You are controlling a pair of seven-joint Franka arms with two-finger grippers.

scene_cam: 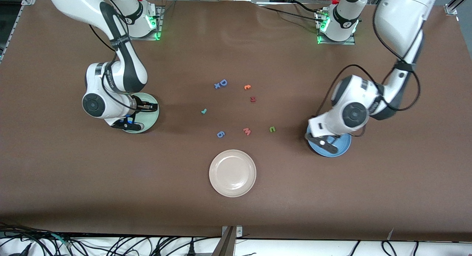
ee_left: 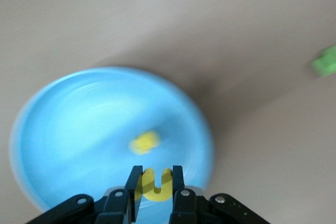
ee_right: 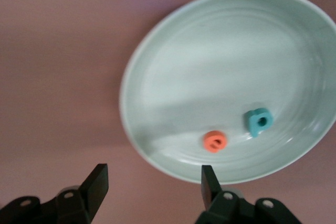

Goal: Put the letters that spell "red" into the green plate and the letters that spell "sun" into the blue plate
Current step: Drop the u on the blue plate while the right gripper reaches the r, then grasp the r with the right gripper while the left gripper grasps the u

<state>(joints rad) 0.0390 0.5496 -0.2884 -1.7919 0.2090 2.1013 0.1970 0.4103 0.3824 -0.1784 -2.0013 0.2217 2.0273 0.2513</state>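
Letters for "red" are partly delivered. Places are read on a dial centred on the round beige plastic plate (scene_cam: pixel 232 173), twelve pointing at the robots' bases. At about ten o'clock lies the pale mint-green round plastic plate (scene_cam: pixel 152 116), and in it the orange round "e" (ee_right: pixel 214 141) and the teal "d" (ee_right: pixel 258 121) are seen close together near one rim. The right gripper (scene_cam: pixel 139 116) is held just above this plate with its fingers spread wide and nothing between them. If it is swung away low, the rim may be clipped and the plate shifted or the two letters jolted out.

At eleven o'clock the small teal "r" (scene_cam: pixel 203 111) lies alone on the brown table, not yet collected. It is tiny and flat, so a slightly offset pinch is judged likely to flick it aside. Near twelve and one o'clock the big blue "D" (scene_cam: pixel 222 83), the small orange letter (scene_cam: pixel 247 87) and the dark red letter (scene_cam: pixel 253 99) could be taken by mistake. Between one and two o'clock the olive-green arch-shaped letter (scene_cam: pixel 272 129) waits, near the pink "w" (scene_cam: pixel 247 131), which could be nudged or picked instead.

Between two and three o'clock lies the mid-blue round plastic plate (scene_cam: pixel 341 147). The yellow "s" (ee_left: pixel 144 142) is already in it. The left gripper (scene_cam: pixel 324 141) is over this plate, clenched on the yellow arch-shaped letter (ee_left: pixel 155 184). In the left wrist view the held letter appears near the plate's edge, so a release here may let it strike the rim and bounce onto the table.
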